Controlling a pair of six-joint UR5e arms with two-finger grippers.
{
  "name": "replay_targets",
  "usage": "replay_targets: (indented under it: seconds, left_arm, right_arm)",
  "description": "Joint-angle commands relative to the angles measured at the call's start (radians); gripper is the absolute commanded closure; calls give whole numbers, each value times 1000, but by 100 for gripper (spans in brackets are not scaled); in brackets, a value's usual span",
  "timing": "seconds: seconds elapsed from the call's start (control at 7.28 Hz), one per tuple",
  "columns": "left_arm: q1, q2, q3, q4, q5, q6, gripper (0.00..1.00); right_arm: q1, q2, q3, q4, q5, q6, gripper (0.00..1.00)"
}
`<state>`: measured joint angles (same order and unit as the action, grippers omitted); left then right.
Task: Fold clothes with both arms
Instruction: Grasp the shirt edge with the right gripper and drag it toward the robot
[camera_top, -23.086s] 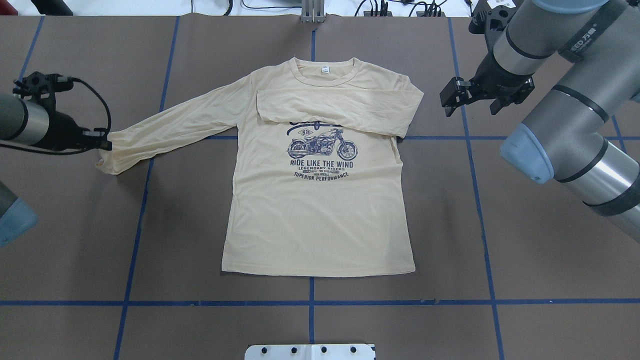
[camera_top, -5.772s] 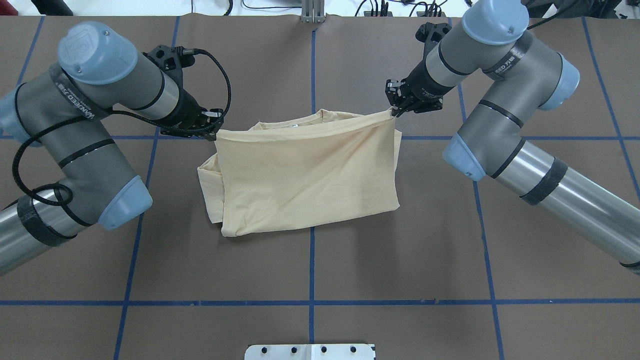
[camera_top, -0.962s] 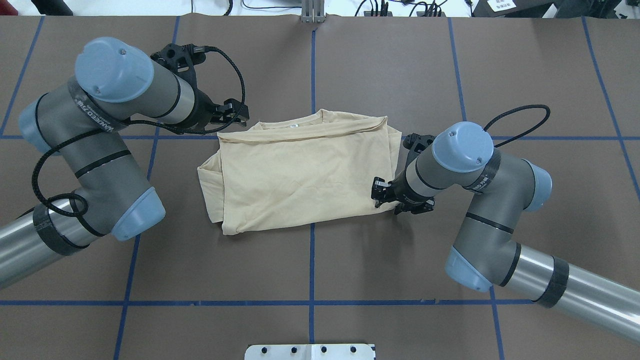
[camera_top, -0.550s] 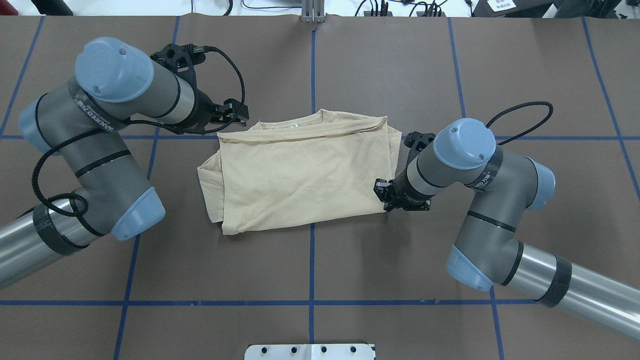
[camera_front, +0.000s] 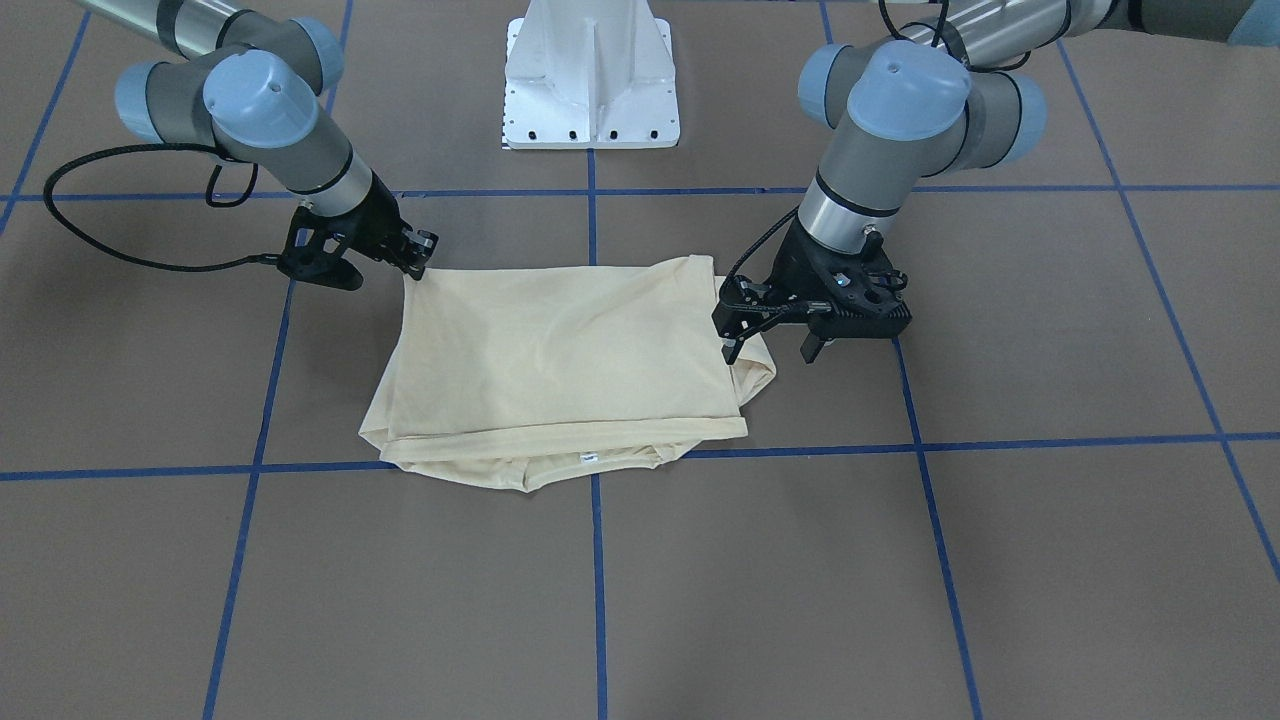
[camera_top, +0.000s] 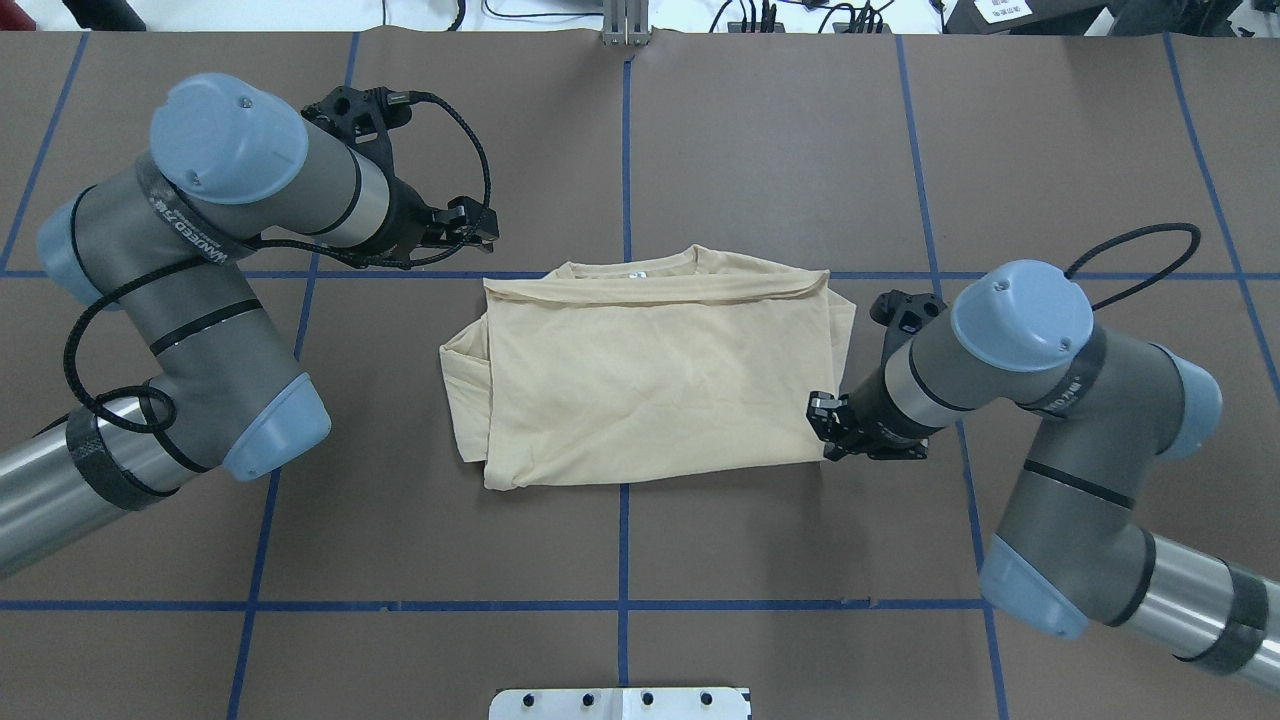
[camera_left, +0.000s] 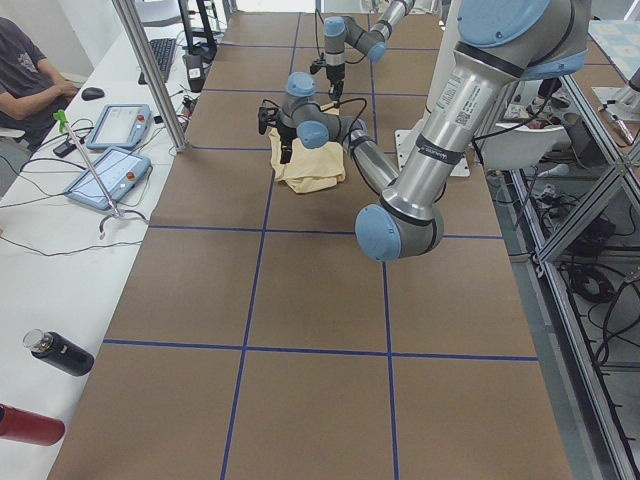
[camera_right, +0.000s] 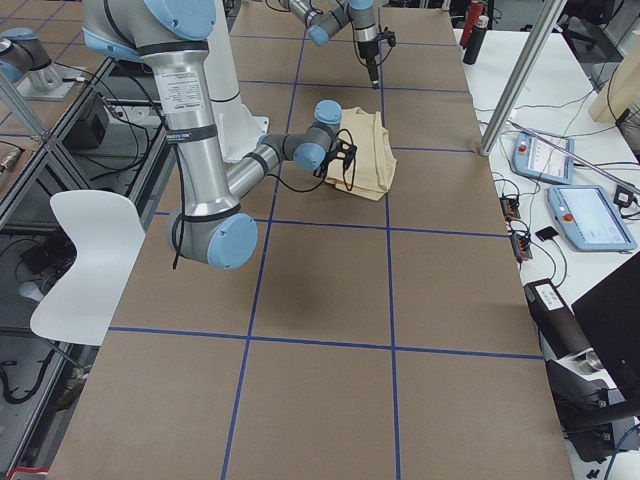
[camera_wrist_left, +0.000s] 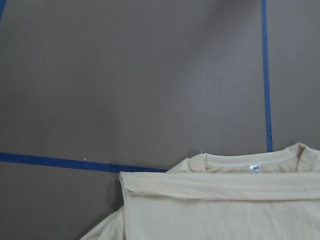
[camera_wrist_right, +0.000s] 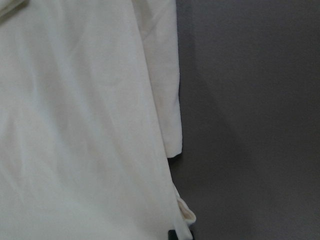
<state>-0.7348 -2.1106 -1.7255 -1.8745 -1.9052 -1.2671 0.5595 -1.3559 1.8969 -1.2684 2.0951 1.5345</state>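
1 folded T-shirt (camera_top: 650, 385) | right gripper (camera_top: 826, 432) pinches its corner | left gripper (camera_top: 480, 226) spread

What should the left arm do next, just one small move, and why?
Probably lower the left gripper toward the far left corner of the T-shirt. It hangs open just off the fabric, while the right gripper is shut on the near right corner; pulling by one corner alone would likely skew the folded stack.
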Motion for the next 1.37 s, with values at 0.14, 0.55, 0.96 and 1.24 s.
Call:
replay_targets:
  seconds: [0.14, 0.55, 0.96, 1.24]
  left_arm:
    - [0, 0, 0, 0, 0, 0, 0]
    - [0, 1, -2, 0, 2, 2, 0]
    - [3, 3, -11, 0, -2, 2, 0]
    - [58, 0, -49, 3, 2, -3, 0]
  right_arm:
    - [-105, -228, 179, -3, 63, 1, 100]
    - [-333, -255, 203, -2, 123, 212, 100]
    - [-345, -252, 205, 0, 120, 326, 1]
    - [-224, -240, 202, 13, 126, 314, 0]
